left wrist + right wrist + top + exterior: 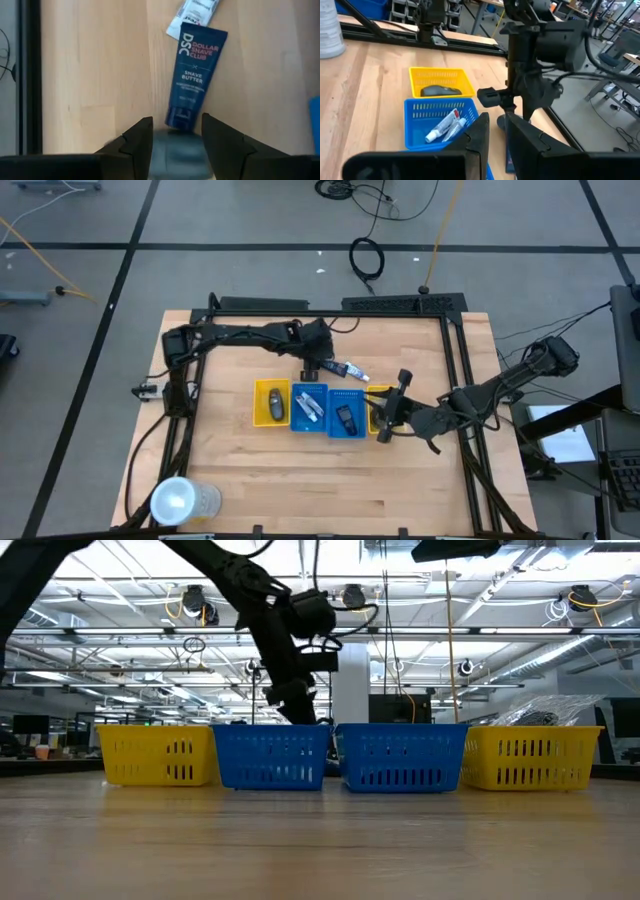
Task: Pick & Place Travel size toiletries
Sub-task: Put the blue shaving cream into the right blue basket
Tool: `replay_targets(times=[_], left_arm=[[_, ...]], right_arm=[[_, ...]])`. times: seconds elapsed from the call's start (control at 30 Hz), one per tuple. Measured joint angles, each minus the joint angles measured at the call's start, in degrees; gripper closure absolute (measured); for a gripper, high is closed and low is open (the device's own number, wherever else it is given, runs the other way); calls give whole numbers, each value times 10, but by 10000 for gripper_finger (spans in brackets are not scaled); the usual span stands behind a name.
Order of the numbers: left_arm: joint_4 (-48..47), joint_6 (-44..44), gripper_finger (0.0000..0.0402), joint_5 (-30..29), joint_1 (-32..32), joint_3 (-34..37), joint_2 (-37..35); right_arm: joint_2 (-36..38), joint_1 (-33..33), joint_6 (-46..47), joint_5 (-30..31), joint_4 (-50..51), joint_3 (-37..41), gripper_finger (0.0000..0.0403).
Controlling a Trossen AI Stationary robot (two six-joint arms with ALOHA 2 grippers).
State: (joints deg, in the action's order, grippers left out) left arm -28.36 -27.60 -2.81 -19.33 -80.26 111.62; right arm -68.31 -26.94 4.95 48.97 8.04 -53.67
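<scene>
The open left gripper is hovering over a blue tube reading "DOLLAR SHAVE CLUB SHAVE BUTTER".

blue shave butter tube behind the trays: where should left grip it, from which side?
Likely across the blue shave butter tube near its cap end, coming straight down. It lies flat on the table, and the left gripper is open, its fingers either side of that end. A white tube touches the far end, so grip well away from it.

4 trays beside the tube
</scene>
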Motion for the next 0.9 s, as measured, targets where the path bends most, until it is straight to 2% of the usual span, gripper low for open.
replay_targets(times=[0.17, 0.37, 0.6, 0.9], left_arm=[[-65, -17, 238, 0, 0, -53, 50], [-73, -42, 236, -2, 0, -70, 86], [-75, -57, 241, 5, -5, -71, 92], [-73, -58, 280, 33, -12, -71, 92]], right_arm=[[0, 0, 0, 0, 4, 0, 348], [0, 0, -5, 0, 4, 0, 348], [0, 0, -7, -13, 4, 0, 348], [0, 0, -7, -13, 4, 0, 348]])
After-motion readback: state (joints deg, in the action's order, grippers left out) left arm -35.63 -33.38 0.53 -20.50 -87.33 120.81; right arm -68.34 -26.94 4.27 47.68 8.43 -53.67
